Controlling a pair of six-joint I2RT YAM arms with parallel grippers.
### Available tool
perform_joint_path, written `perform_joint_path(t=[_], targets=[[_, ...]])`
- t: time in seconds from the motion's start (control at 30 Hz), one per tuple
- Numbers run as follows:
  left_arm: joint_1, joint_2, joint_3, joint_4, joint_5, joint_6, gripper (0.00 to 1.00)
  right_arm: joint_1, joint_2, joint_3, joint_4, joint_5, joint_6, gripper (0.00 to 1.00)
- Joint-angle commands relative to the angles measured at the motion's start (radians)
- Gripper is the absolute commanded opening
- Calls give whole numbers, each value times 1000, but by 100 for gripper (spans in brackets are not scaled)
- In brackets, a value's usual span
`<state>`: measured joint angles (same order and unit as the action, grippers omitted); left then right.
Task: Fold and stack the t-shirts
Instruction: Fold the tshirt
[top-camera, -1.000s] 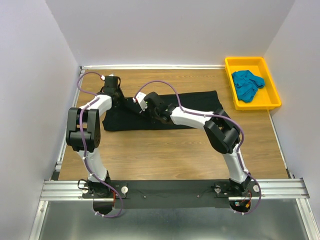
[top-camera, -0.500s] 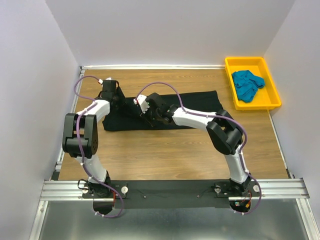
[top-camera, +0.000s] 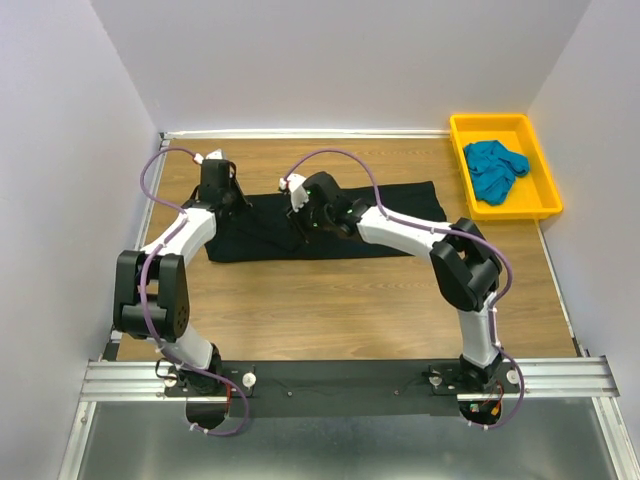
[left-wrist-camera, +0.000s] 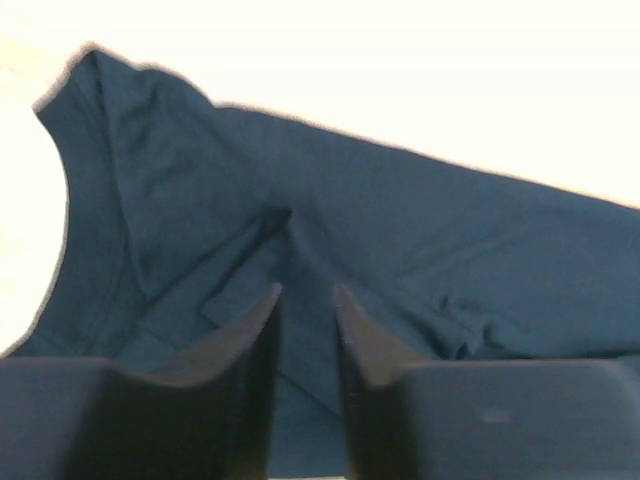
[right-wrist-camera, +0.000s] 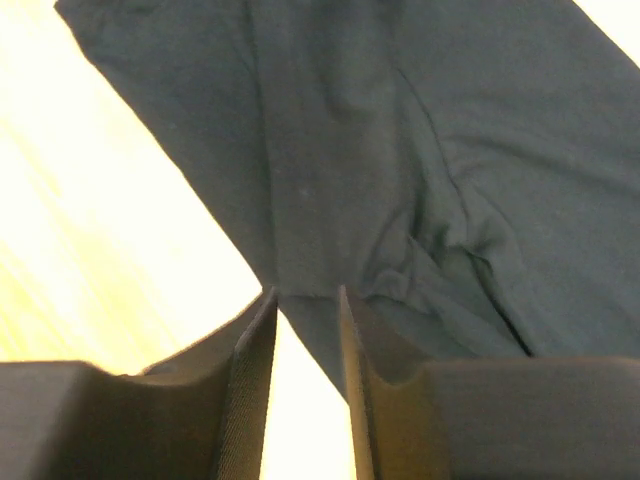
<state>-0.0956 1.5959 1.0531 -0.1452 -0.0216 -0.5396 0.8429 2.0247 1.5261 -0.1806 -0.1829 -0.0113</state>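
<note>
The black shirt (top-camera: 400, 198) lies flat on the tabletop (top-camera: 330, 300) toward 12 o'clock. The tray (top-camera: 535, 195) at 2 o'clock holds the crumpled teal shirt (top-camera: 493, 168), which only the top view shows. The wrist views show the left fingers (left-wrist-camera: 250, 350) and right fingers (right-wrist-camera: 255, 380) parted over black cloth, grasping nothing.

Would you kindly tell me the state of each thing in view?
black t-shirt, folded into a long band, flat on the table.
teal t-shirt, crumpled in the yellow tray.
left gripper, slightly open, empty, over the black t-shirt.
right gripper, slightly open, empty, over the shirt's edge.
</note>
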Motion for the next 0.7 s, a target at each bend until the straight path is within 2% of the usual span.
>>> perform_joint_path(t=[0.0, 0.07, 0.27, 0.4, 0.57, 0.67], targets=[[-23, -11, -47, -8, -3, 20, 26, -56, 23, -20, -14, -124, 88, 30], [-27, 22, -50, 9, 17, 21, 21, -77, 43, -17, -11, -177, 103, 25], [-35, 154, 1, 50, 43, 9, 14, -137, 129, 5, -3, -250, 114, 18], [-33, 234, 50, 58, -3, -3, 9, -206, 175, 5, 26, -288, 139, 16], [-20, 298, 96, 26, -63, -5, 9, -298, 171, -17, 35, -300, 155, 16], [-16, 280, 114, 1, -93, 1, 15, -306, 102, -44, 33, -241, 159, 18]])
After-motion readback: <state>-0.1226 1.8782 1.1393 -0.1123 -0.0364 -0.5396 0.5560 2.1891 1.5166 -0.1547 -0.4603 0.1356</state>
